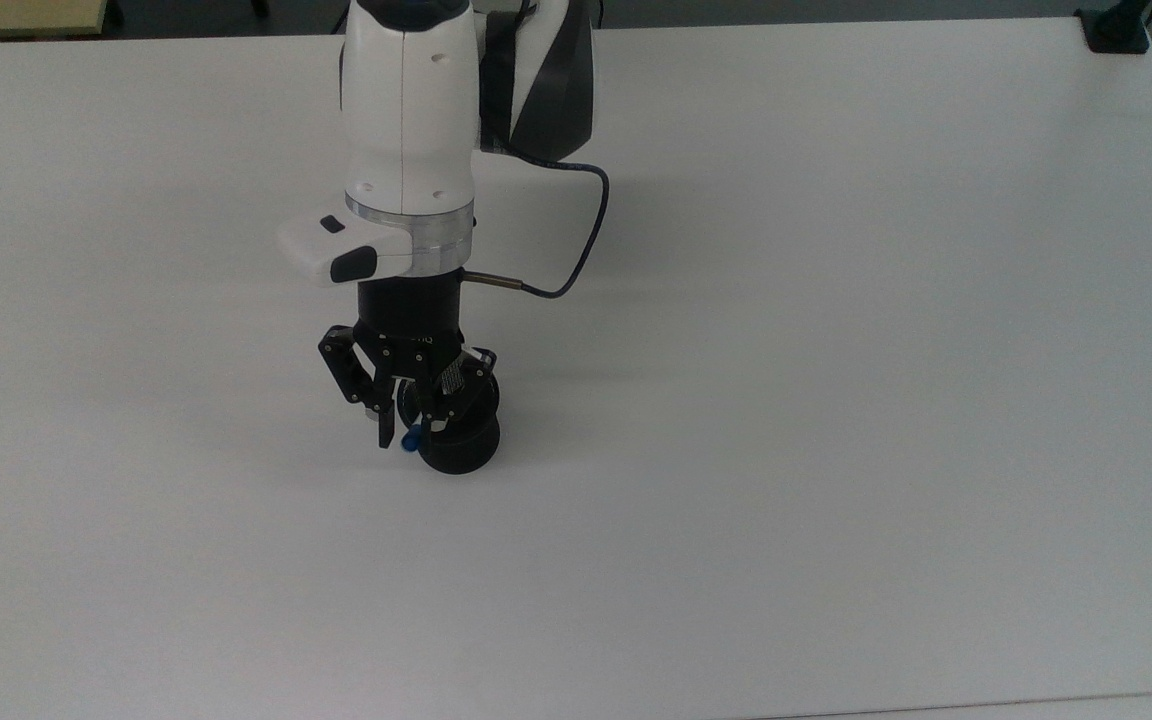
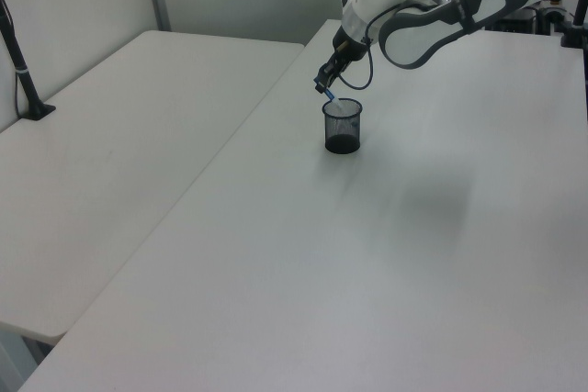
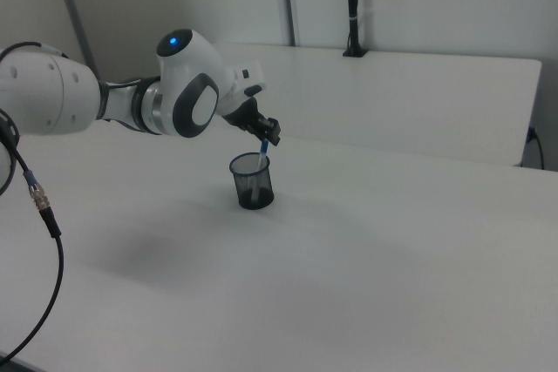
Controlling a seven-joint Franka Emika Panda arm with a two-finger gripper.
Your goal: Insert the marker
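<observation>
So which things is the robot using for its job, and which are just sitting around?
For the job:
- the marker, its lower end already inside the cup
- the black mesh cup
- the gripper, open around the marker's blue cap

Just sitting around:
- the black post on the side table
- the black mount at the table corner

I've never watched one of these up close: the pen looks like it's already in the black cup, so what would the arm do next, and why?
Probably lift straight up and away. The marker stands tilted in the mesh cup, blue cap poking above the rim, and the gripper looks open around that cap, so nothing seems left to hold.
</observation>
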